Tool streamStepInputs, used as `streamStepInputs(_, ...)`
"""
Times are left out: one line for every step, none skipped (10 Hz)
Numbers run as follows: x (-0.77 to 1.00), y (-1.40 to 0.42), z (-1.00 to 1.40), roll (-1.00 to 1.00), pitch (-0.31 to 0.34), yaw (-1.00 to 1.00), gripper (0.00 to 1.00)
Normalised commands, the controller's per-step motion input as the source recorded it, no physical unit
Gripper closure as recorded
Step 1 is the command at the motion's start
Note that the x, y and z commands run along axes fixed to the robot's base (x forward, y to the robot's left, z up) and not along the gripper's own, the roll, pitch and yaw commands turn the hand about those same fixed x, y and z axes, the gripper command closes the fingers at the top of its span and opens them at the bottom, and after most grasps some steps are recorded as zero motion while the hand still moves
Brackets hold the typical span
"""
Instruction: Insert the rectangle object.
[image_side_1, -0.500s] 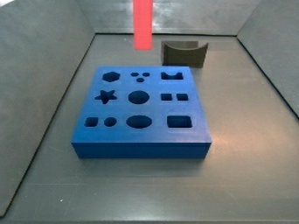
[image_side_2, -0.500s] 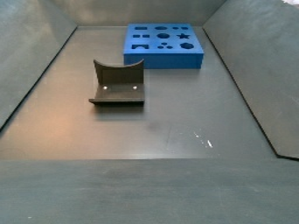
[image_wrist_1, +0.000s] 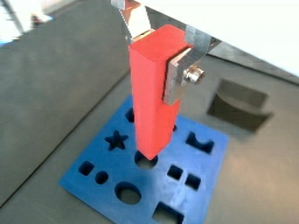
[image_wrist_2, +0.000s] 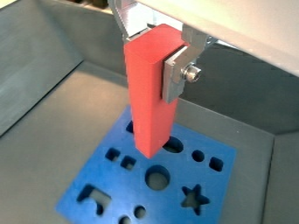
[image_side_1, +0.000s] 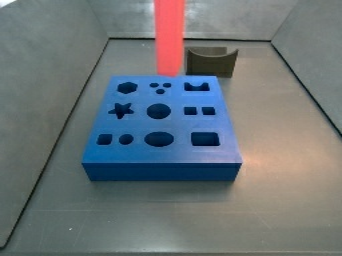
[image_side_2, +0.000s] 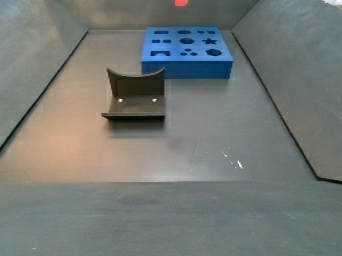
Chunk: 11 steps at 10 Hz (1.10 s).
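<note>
My gripper (image_wrist_1: 158, 42) is shut on the top end of the rectangle object (image_wrist_1: 155, 96), a long red-orange bar that hangs straight down from the silver fingers (image_wrist_1: 176, 79). Both wrist views show this grip; the gripper (image_wrist_2: 156, 39) and bar (image_wrist_2: 152, 96) are above the blue block (image_wrist_2: 122, 179). The bar's lower end hangs over the block's holes (image_wrist_1: 149, 179), apart from it. In a side view the bar (image_side_1: 171, 35) hangs above the far edge of the block (image_side_1: 160, 135); the gripper is out of frame there. Only the bar's tip (image_side_2: 179, 3) shows in a side view.
A dark grey curved block (image_side_1: 211, 60) stands behind the blue block near the back wall; it also shows in a side view (image_side_2: 134, 95) and a wrist view (image_wrist_1: 239, 105). Grey walls enclose the floor (image_side_2: 201, 150) on all sides.
The bar has come lower and shifted a little to the right in a side view, closer to the blue block. Its tip now shows in the other side view.
</note>
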Motion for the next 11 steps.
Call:
streamStepInputs(0.32, -0.17, -0.19, -0.06, 0.000, -0.73, 1.00)
streamStepInputs(0.45, -0.18, -0.21, -0.07, 0.000, -0.63, 1.00)
streamStepInputs(0.50, -0.19, -0.23, -0.07, 0.000, -0.59, 1.00)
streamStepInputs(0.50, -0.19, -0.23, -0.07, 0.000, -0.59, 1.00)
streamStepInputs(0.48, -0.19, -0.23, -0.07, 0.000, -0.60, 1.00)
streamStepInputs(0.40, -0.18, -0.21, -0.07, 0.000, -0.66, 1.00)
streamStepInputs(0.38, -0.17, -0.20, -0.07, 0.000, -0.68, 1.00)
streamStepInputs(0.39, -0.17, -0.21, -0.07, 0.000, -0.67, 1.00)
streamStepInputs(0.37, -0.17, -0.26, -0.04, 0.000, -0.71, 1.00)
streamStepInputs(0.22, -0.12, -0.34, 0.00, 0.000, -0.84, 1.00)
streamStepInputs(0.00, -0.07, -0.35, 0.00, 0.000, -1.00, 1.00)
